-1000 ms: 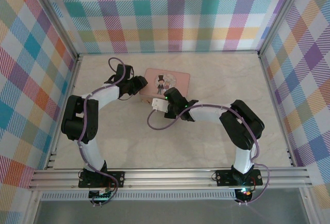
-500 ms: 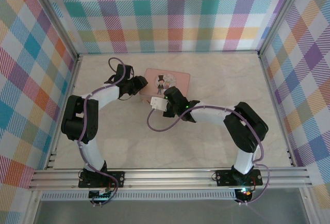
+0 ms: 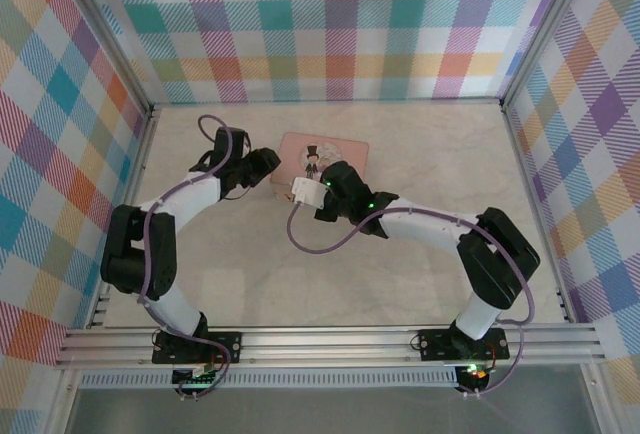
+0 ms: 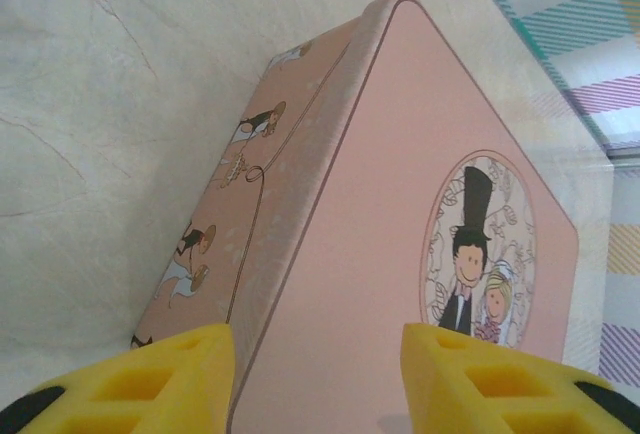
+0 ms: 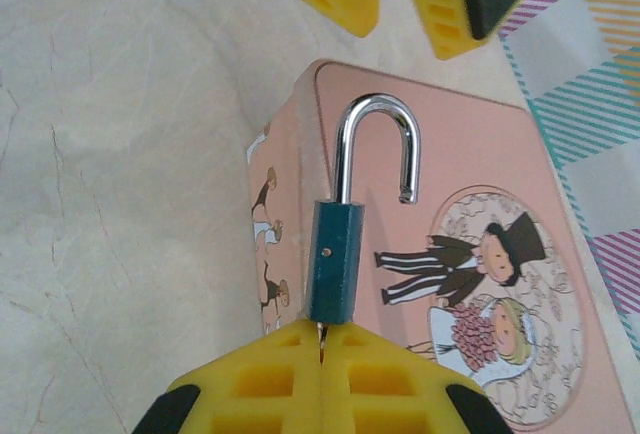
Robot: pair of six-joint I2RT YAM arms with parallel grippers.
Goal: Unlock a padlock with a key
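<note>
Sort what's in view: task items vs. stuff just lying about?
Job:
- padlock, shackle open, held by its key in right tool
- left tool, open, at the tin's edge

Just there:
- pink wedding tin
- marbled table

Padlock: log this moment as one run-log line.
right gripper: shut on key in padlock | shackle: open | left gripper: open, at pink tin edge

A pale table (image 3: 430,154) with a cream, marble-veined top. Lying flat on it is a rectangular pink tin (image 3: 350,152) with rounded corners. It sits near the table's far edge, slightly left of the middle. Its lid shows a cartoon bride and groom.
</note>
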